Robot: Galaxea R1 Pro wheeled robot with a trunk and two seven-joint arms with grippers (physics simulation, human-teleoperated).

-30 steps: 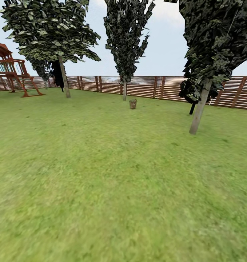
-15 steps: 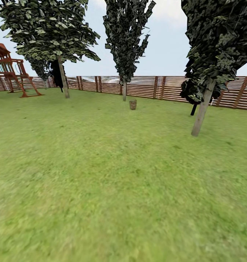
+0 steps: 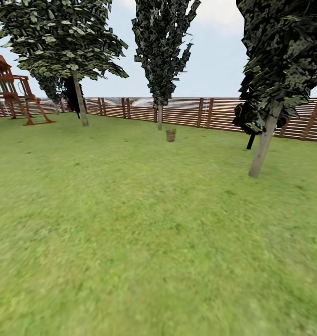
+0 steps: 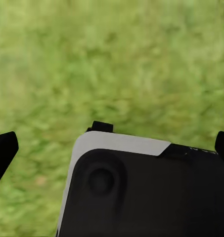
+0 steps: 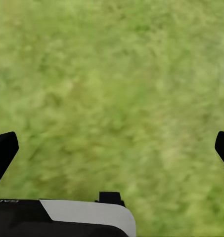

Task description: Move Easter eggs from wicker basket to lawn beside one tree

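The wicker basket (image 3: 171,135) stands far off on the lawn (image 3: 130,224), small and brown, just in front of a slim-trunked tree (image 3: 160,56) with very dark foliage near the back fence (image 3: 205,112). It is too far away to tell whether any eggs lie in it. To the right and nearer, a tree (image 3: 264,144) with a thick grey-brown trunk leans slightly, its heavy canopy reaching past the top of the head view; a dark bush (image 3: 248,122) sits behind it against the fence. To the left, another leafy tree (image 3: 80,98) rises from the grass, and beyond it at the far left stands a red-brown wooden playset (image 3: 11,93). Open grass lies between the camera and the basket, with nothing standing in the way. In the left wrist view, the left gripper (image 4: 112,143) hangs over blurred grass, its two dark fingertips (image 4: 4,150) set wide apart at the picture's edges with nothing between them, and part of the robot's dark body (image 4: 146,192) with a pale edge lies below; faint small marks on it are too blurred to read. In the right wrist view, the right gripper (image 5: 112,148) likewise shows its fingertips (image 5: 3,150) spread wide over bare grass, holding nothing.
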